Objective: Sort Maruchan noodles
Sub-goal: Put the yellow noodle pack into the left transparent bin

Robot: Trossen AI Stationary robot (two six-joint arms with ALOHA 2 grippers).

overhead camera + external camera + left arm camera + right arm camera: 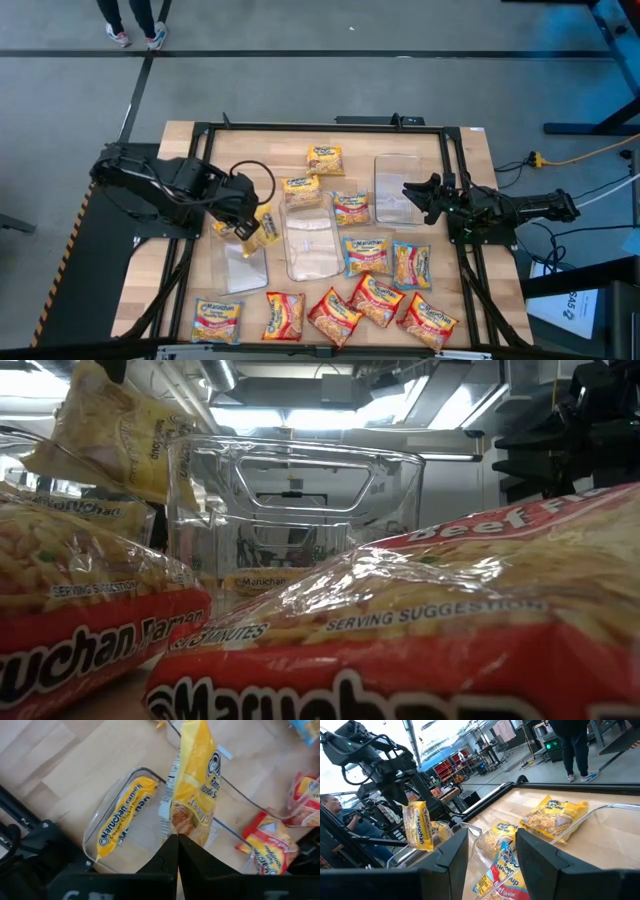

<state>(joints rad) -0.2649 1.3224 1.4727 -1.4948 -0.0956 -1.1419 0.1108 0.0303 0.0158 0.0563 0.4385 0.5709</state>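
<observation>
My left gripper (243,226) is shut on a yellow Maruchan packet (195,780) and hovers over the left clear tray (243,268). One yellow packet (122,817) lies inside that tray. The held packet also shows in the low view (105,430) and in the right wrist view (417,826). My right gripper (492,851) is open and empty, at the right edge of the right clear tray (396,186). Other packets lie flat on the table: yellow ones (325,158) toward the far side, blue-edged ones (366,254) in the middle, red ones (334,316) along the near edge. My left gripper pinches the yellow packet between its two fingers at one end (186,829), coming from above. The packet hangs below the fingers, lifted clear of the table, over the left tray.
An empty clear tray (310,240) sits mid-table between the other two. Red packets (420,630) lie right in front of the low camera. A black frame (460,180) runs around the table. A person's legs (135,25) stand beyond the far edge.
</observation>
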